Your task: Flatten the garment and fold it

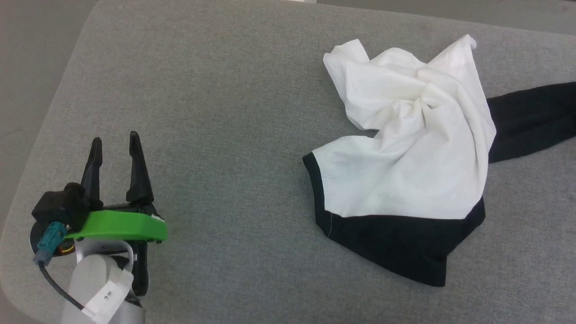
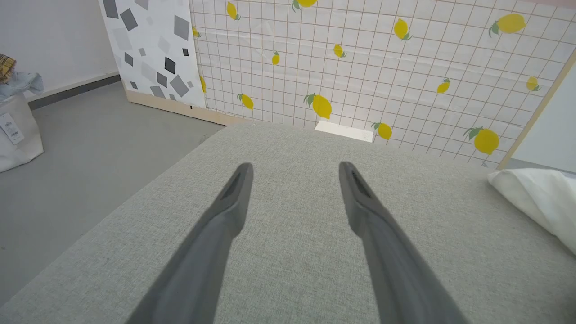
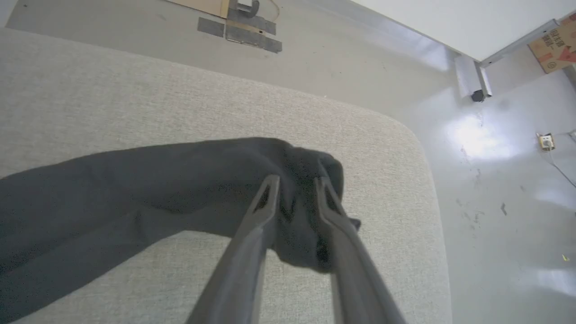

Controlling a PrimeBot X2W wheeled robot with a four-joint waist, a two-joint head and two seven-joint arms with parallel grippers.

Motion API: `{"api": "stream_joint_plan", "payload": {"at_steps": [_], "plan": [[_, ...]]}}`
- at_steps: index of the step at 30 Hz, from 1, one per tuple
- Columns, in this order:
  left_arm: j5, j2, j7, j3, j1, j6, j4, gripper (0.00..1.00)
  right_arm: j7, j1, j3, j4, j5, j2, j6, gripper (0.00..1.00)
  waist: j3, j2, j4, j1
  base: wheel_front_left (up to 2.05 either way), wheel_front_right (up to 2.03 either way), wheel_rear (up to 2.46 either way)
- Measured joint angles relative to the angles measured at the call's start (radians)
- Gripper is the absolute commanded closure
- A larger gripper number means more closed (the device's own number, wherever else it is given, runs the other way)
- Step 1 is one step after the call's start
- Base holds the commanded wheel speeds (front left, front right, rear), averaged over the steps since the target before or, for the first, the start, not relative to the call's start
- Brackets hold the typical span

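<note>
The garment (image 1: 418,148) lies crumpled on the right half of the grey cushioned surface, white body bunched up, with a black band along its near edge. One black sleeve (image 1: 531,117) stretches off to the right. In the right wrist view my right gripper (image 3: 294,180) stands about half open, with the end of that black sleeve (image 3: 135,180) bunched between its fingers near the surface's rounded corner. My left gripper (image 1: 114,139) rests far to the left of the garment, open and holding nothing. In the left wrist view the left gripper (image 2: 294,166) points across bare cushion, and a white fold of the garment (image 2: 540,198) shows at the right.
The grey cushioned surface (image 1: 225,112) has rounded corners and drops to grey floor on all sides. A lemon-patterned panel (image 2: 405,81) stands beyond its far edge. A white bag (image 2: 18,130) sits on the floor at the left. A cardboard box (image 3: 555,49) lies off to the right.
</note>
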State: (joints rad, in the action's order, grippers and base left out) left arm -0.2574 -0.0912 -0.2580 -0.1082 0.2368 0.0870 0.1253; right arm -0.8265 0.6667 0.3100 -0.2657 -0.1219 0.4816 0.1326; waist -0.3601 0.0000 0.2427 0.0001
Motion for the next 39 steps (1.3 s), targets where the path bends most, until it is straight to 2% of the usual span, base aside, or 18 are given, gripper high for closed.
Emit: {"api": "stream_joint_plan", "payload": {"at_steps": [3,9,12,17,19,21,25,28,32,39], "plan": [[0.004,0.002,0.000,0.002,0.005,0.002,0.013,0.00,0.069,0.003,0.016,-0.013,0.001,-0.033,0.000,0.00,0.012,0.0000,-0.003,0.0000,0.00,0.00,0.00],[0.027,0.008,0.000,0.007,0.000,0.010,0.039,0.00,0.296,-0.035,0.039,0.048,0.074,-0.122,0.000,0.00,0.074,0.0000,-0.011,0.0000,0.00,0.00,0.00],[0.027,0.012,0.000,0.009,-0.017,0.010,0.058,0.00,0.386,-0.123,0.040,0.113,0.133,-0.211,0.000,0.00,0.113,0.0000,-0.020,-0.0001,0.00,0.00,0.00],[0.027,0.017,0.000,0.012,-0.043,0.010,0.069,0.00,0.458,-0.302,0.042,0.226,0.179,-0.354,0.000,0.00,0.167,0.0000,-0.040,-0.0001,0.00,0.00,0.00],[0.027,0.019,0.000,0.015,-0.054,0.010,0.071,0.00,0.459,-0.388,0.031,0.260,0.189,-0.393,-0.001,0.00,0.186,0.0000,-0.050,-0.0002,0.00,0.00,0.00],[0.027,0.019,0.000,0.014,-0.061,0.010,0.074,0.00,0.447,-0.452,-0.011,0.279,0.192,-0.406,-0.001,0.00,0.199,0.0000,-0.060,-0.0002,0.00,0.00,0.00],[0.027,0.018,0.000,0.016,-0.077,0.010,0.077,0.00,0.332,-0.545,-0.145,0.288,0.222,-0.418,-0.001,0.00,0.217,0.0000,-0.082,-0.0002,0.00,0.00,0.00],[0.027,0.018,0.000,0.022,-0.078,0.010,0.079,0.00,0.236,-0.565,-0.263,0.281,0.244,-0.425,-0.001,0.00,0.220,0.0000,-0.094,-0.0002,0.00,0.00,0.00],[0.021,0.019,0.001,0.036,-0.076,0.010,0.083,0.00,0.138,-0.564,-0.370,0.242,0.250,-0.425,-0.001,0.00,0.209,0.0000,-0.090,-0.0002,0.00,0.00,0.00],[0.016,0.019,0.001,0.050,-0.072,0.010,0.094,0.00,0.105,-0.523,-0.467,0.164,0.241,-0.415,-0.001,0.00,0.183,0.0000,-0.065,-0.0002,0.00,0.00,0.00]]}}
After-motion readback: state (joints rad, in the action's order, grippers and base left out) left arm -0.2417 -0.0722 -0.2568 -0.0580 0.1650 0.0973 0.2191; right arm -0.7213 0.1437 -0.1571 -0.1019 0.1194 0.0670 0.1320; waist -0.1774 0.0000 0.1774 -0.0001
